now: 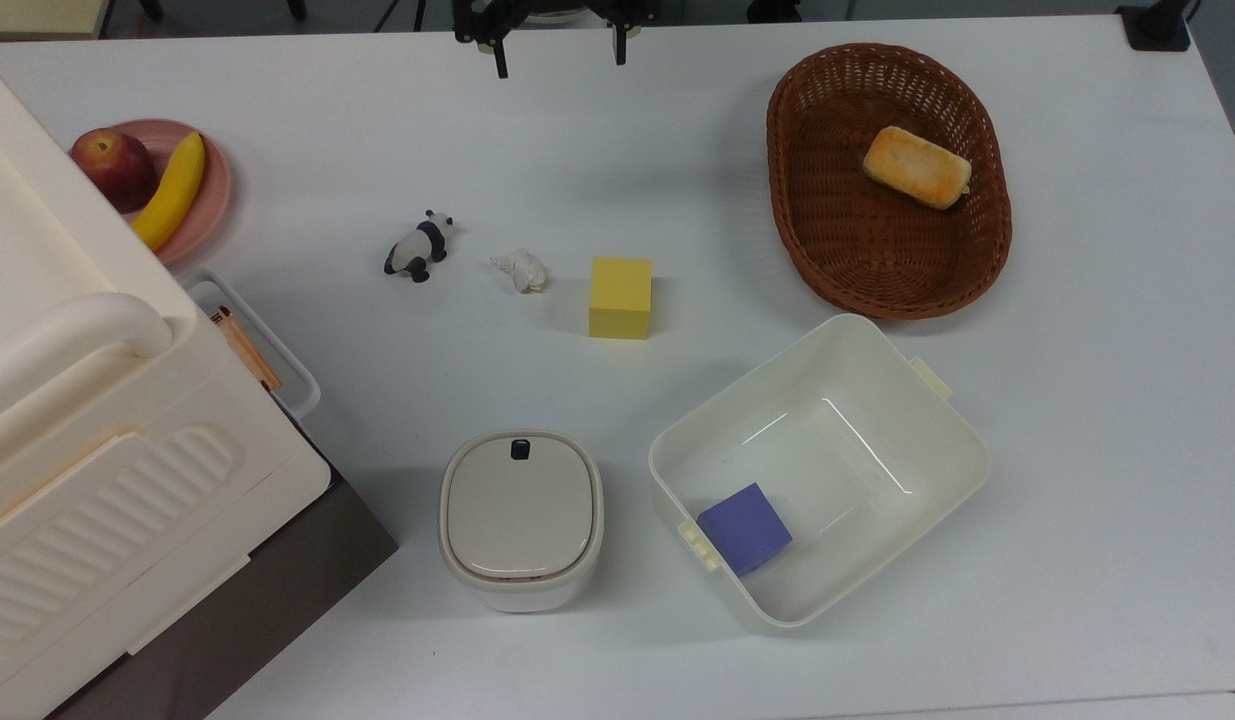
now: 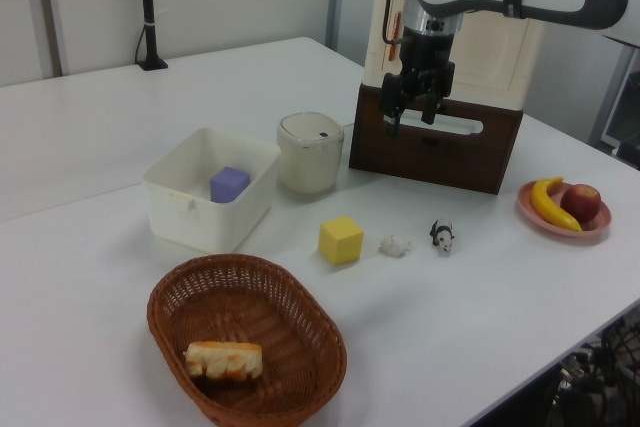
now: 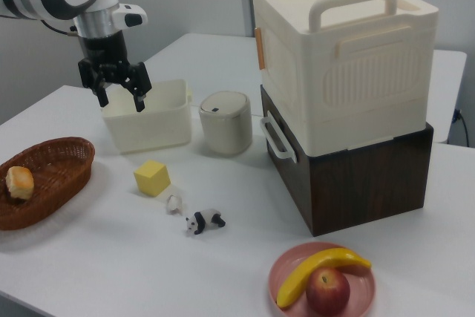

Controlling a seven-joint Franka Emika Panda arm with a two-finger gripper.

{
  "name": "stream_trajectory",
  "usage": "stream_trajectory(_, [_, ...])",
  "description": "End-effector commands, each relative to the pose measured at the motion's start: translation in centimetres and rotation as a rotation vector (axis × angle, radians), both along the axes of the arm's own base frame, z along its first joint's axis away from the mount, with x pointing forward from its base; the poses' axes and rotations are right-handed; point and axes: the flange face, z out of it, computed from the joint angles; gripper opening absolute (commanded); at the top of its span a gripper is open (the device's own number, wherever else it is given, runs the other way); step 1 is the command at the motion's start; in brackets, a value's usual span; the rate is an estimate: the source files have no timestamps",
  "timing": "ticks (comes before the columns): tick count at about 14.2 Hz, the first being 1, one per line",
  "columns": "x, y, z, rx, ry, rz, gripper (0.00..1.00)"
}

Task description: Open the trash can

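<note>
Inside the white tub (image 1: 937, 430) lies a purple cube (image 1: 745, 527); trash can (image 1: 520, 517) lidded; hand (image 3: 120, 96) spread.

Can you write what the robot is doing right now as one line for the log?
task: open trash can | lid: closed | gripper: open, empty, raised, away from can | contact: none | step: approach not begun

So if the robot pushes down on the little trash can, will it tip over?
Probably not. The trash can looks squat with a broad flat base, so a downward press on its black button should keep it steady. It seems light plastic, so a sideways shove could slide it.
</note>
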Motion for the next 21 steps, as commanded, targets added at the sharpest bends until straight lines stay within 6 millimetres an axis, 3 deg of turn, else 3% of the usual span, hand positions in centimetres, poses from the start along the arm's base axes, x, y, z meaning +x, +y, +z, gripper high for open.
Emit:
stream_trajectory(1, [1.6, 0.4, -1.1, 0.003, -0.080, 0.034, 0.00])
stream_trajectory(5, [5.9, 0.8, -1.8, 0.029, -0.290, -0.071, 0.00])
stream_trajectory(6, [9.3, 1.1, -3.5, 0.051, -0.360, -0.128, 0.00])
stream_trajectory(8, [13.7, 0.8, -6.1, 0.057, -0.443, -0.212, 0.00])
stream_trajectory(10, [16.8, 1.2, -7.9, 0.061, -0.510, -0.216, 0.00])
stream_trajectory(11, [17.7, 0.5, -8.5, 0.058, -0.535, -0.220, 0.00])
stream_trajectory(13, [19.1, -0.1, -9.9, 0.024, -0.617, -0.191, 0.00])
stream_trajectory(15, [19.3, -0.1, -10.5, -0.001, -0.634, -0.169, 0.00])
stream_trajectory(21, [19.1, -0.7, -10.5, -0.056, -0.638, -0.135, 0.00])
